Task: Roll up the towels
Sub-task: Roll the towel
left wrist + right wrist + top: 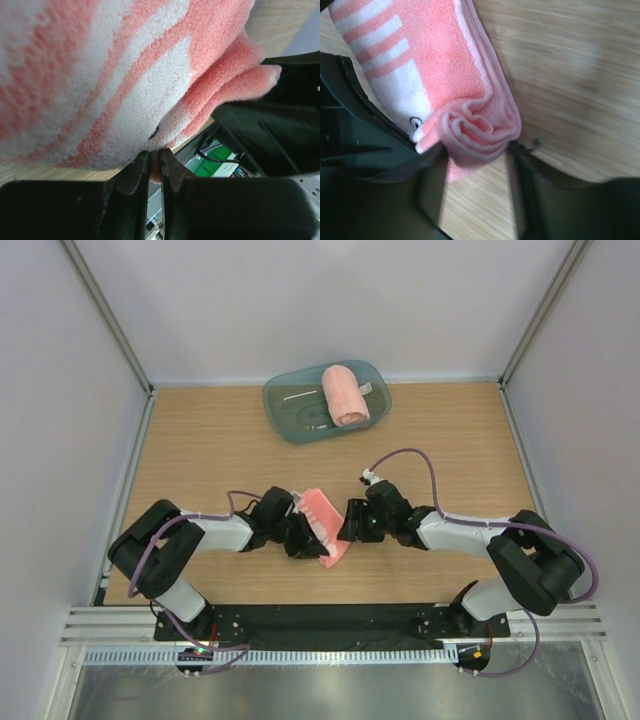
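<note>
Left end effector (156, 159) pinches towel (150, 65) edge, right end effector (472, 175) spread around its rolled end; weak squeeze could let it unroll.

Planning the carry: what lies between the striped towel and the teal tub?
Only bare wooden tabletop, seen in the top view, separates the striped towel from the teal tub.
</note>
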Controlling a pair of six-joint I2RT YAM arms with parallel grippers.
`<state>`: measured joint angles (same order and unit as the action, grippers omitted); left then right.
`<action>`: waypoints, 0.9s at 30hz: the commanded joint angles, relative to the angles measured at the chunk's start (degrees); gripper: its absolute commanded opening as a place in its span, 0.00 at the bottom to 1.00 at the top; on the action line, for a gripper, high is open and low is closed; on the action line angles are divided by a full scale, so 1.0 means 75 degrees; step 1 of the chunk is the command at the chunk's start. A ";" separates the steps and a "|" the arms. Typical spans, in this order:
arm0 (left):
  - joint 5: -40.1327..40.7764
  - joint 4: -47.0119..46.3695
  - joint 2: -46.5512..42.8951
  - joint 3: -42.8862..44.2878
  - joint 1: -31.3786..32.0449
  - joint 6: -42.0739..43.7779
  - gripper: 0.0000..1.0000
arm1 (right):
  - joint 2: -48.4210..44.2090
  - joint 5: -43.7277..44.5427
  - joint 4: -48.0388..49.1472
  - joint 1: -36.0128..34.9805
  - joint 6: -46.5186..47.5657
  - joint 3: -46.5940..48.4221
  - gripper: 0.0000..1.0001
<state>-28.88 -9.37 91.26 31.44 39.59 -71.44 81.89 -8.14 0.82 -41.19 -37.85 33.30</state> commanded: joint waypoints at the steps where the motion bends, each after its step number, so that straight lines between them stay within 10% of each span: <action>1: -0.0215 0.0311 0.0113 0.0132 -0.0064 0.0244 0.13 | 0.0437 0.0382 0.0664 -0.0039 -0.0391 -0.0069 0.46; 7: -0.0286 0.0311 -0.0051 0.0132 -0.0111 0.0524 0.31 | 0.0426 0.0569 0.0454 -0.0028 -0.0497 0.0001 0.11; 15: 0.3425 0.4524 -0.1994 0.1513 0.0778 0.2703 0.48 | 0.0320 0.0219 -0.1092 -0.0039 -0.0251 0.0786 0.05; 27: 0.8889 0.5199 -0.2174 0.2581 0.4340 0.4625 0.47 | 0.0425 -0.0192 -0.2441 -0.0039 0.0065 0.1806 0.03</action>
<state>24.08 28.36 72.77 49.41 68.27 -43.48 84.82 -8.51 -14.52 -41.41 -38.87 44.01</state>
